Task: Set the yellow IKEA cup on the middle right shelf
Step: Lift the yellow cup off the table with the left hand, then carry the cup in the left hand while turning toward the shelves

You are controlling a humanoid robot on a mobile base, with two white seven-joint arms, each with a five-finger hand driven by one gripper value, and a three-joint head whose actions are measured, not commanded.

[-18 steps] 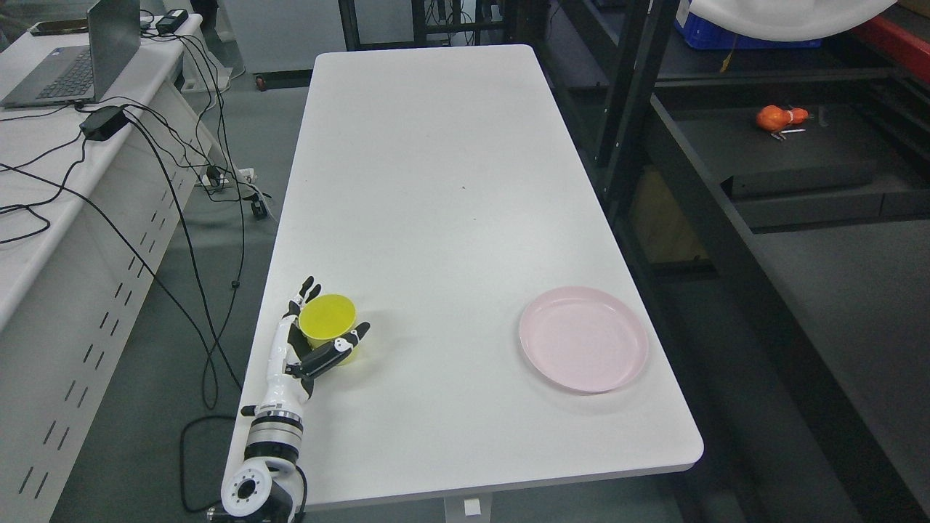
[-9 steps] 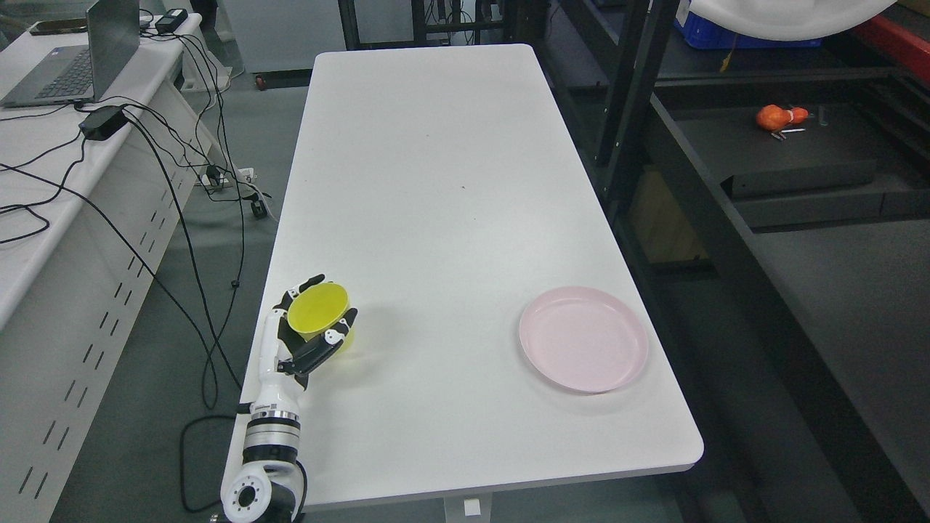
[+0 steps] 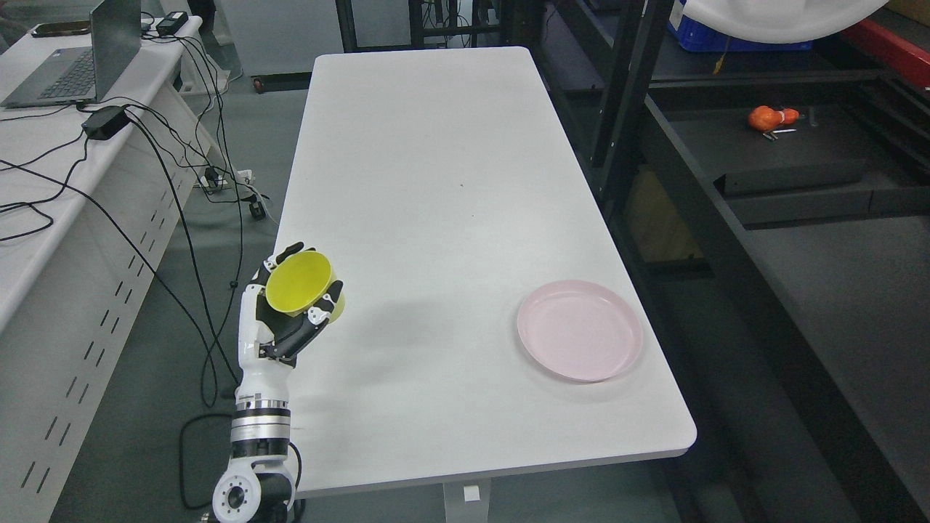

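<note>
Yellow cup (image 3: 299, 283) held off the table, at its near left edge.

You can see a bright yellow, round plastic cup, empty, with its open mouth tipped up and toward the left of the picture. It sits clear of the white tabletop, over the table's left edge. The dark shelf (image 3: 792, 156) you want it on stands well apart, at the far right.

This looks like a robot lab or workshop. In the upper left of the frame a laptop (image 3: 69, 62) sits on a side bench with lots of black cables (image 3: 167, 189) hanging down to the grey floor (image 3: 131, 436). In the middle is a plain white desk (image 3: 450, 218), and on the right stand dark metal shelves (image 3: 726, 189) like in a storeroom.
</note>
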